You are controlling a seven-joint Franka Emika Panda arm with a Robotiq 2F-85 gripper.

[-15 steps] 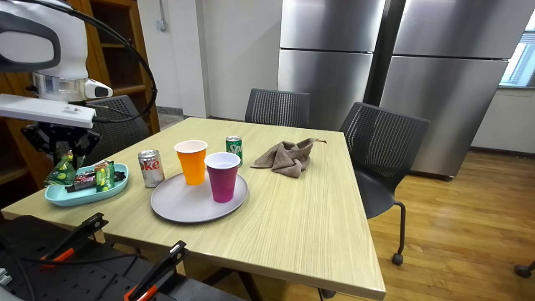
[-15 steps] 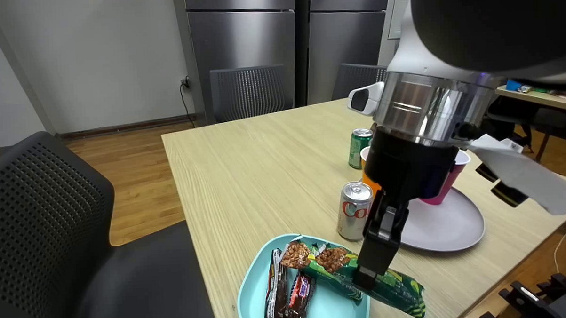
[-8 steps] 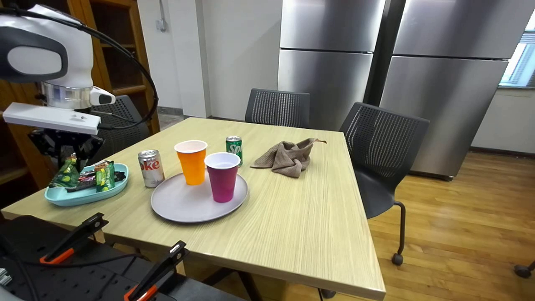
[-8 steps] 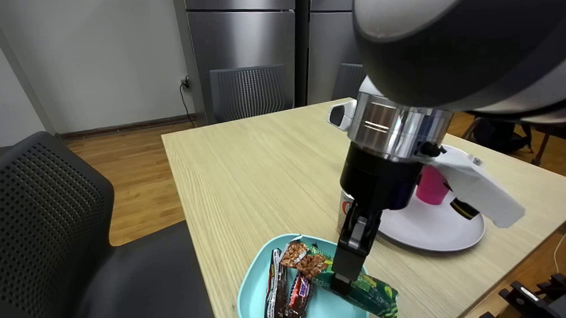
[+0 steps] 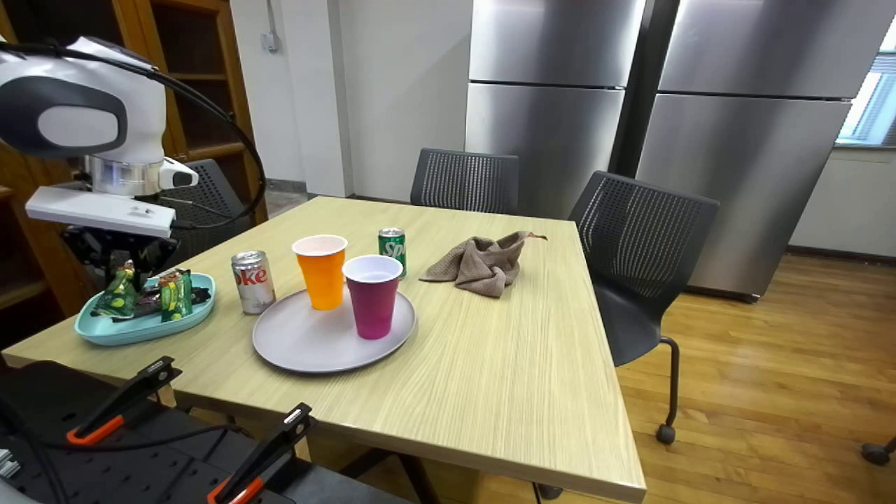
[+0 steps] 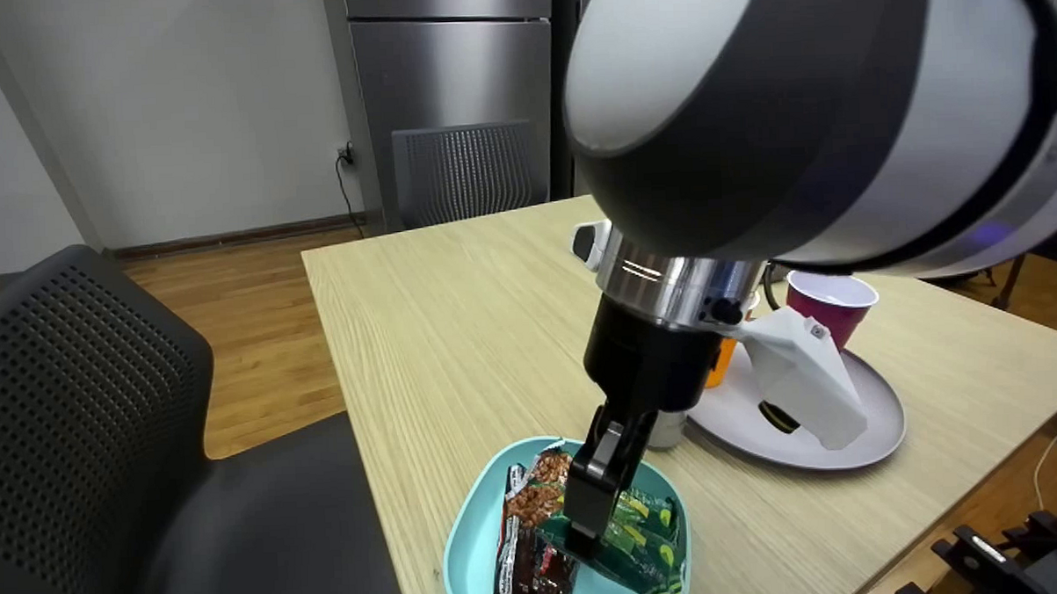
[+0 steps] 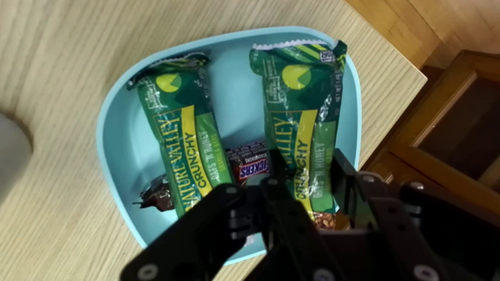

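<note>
My gripper [image 7: 306, 164] is shut on a green Nature Valley granola bar [image 7: 299, 93], gripping it across its width near the lower end in the wrist view. The bar is over the light blue tray [image 7: 234, 89]; whether it touches what lies below cannot be told. Beside it in the tray lies a second green granola bar [image 7: 183, 136]. A Snickers bar [image 7: 254, 166] shows between the two, partly hidden by my fingers. In an exterior view, a dark candy bar [image 6: 511, 566] lies along the tray's left side, and my gripper [image 6: 585, 532] points down into the tray.
Near the tray stands a Diet Coke can [image 5: 253, 283]. A grey plate [image 5: 301, 350] bears an orange cup [image 5: 322, 276] and a purple cup [image 5: 373, 301]. Behind are a Sprite can [image 5: 392, 246] and a brown cloth [image 5: 483, 266]. Clamps [image 5: 266, 455] grip the table edge.
The arm has come lower and, in the exterior views, carried the held granola bar from the tray's edge further over the tray. The grip looks the same.
</note>
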